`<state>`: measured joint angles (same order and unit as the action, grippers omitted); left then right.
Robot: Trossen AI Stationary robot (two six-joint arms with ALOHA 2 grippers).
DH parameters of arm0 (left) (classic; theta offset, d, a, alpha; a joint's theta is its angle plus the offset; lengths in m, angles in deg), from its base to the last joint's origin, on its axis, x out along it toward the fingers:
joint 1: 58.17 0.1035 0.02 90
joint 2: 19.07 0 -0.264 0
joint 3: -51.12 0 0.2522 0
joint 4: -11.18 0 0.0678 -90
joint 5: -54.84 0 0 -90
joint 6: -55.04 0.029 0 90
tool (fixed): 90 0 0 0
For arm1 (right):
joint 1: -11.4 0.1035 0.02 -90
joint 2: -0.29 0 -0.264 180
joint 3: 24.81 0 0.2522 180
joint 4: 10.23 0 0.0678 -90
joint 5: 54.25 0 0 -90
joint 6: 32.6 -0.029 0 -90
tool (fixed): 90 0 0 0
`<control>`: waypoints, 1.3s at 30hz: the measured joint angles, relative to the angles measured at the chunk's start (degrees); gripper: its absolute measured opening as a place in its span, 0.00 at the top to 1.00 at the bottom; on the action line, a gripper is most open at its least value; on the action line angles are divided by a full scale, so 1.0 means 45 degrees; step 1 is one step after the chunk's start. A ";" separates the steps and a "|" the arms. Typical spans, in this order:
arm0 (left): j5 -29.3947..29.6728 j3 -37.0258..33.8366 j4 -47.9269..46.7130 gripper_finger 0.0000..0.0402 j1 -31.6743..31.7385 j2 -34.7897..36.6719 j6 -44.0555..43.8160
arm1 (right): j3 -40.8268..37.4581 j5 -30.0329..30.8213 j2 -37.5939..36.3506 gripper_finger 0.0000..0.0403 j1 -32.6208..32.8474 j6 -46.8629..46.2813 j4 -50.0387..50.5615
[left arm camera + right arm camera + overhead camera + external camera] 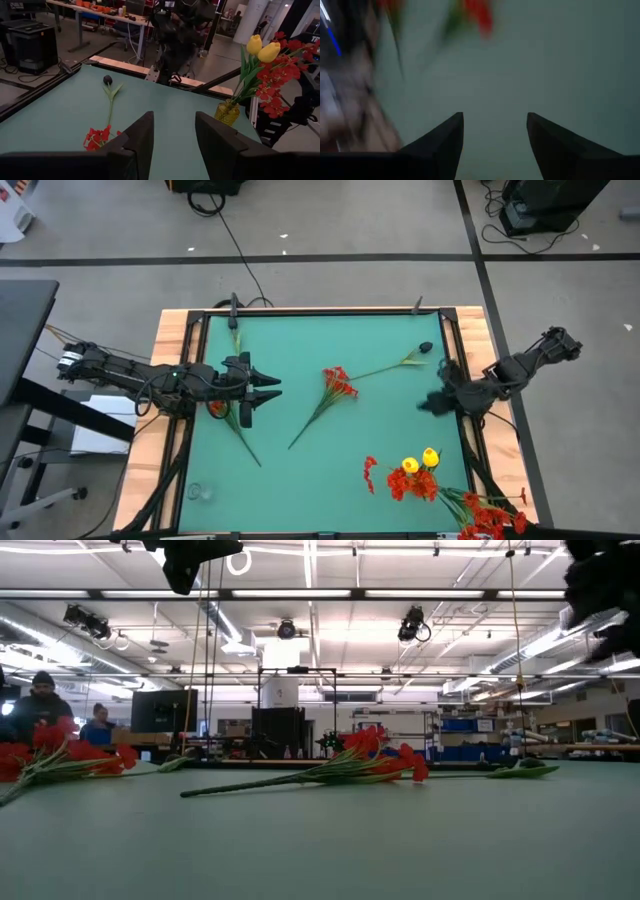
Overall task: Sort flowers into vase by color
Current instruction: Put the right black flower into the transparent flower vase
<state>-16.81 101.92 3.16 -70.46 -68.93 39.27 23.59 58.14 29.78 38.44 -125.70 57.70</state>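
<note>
My left gripper (pixel 268 392) (pixel 172 135) hovers open over the table's left part. A red-bloomed stem (pixel 218 408) lies flat just beneath and in front of it. A second red stem (pixel 340 383) (pixel 380 755) (pixel 97 137) lies at the table's middle. A stalk with a dark head (pixel 425 348) (pixel 107 80) lies toward the far right. My right gripper (pixel 430 402) (pixel 495 125) hangs open above the right part, touching nothing. A yellowish vase (pixel 227 114) stands near the right front and holds yellow tulips (pixel 420 462) (pixel 262 47) and red blooms (pixel 412 483).
More red blooms (pixel 490 518) show at the near right corner. A small clear glass (pixel 197 492) stands at the near left corner. A wooden frame (pixel 170 350) borders the green mat. Bare mat lies between the middle stem and the vase. People sit in the room beyond (pixel 40 705).
</note>
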 joint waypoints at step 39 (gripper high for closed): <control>0.0000 -0.0015 0.0008 0.63 0.0002 0.0000 0.0001 | 0.0000 -0.1430 1.0509 0.61 -1.0774 -0.1429 -0.5020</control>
<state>-16.81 101.85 3.20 -70.45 -68.93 39.27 23.59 51.71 77.07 -10.05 -132.13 35.11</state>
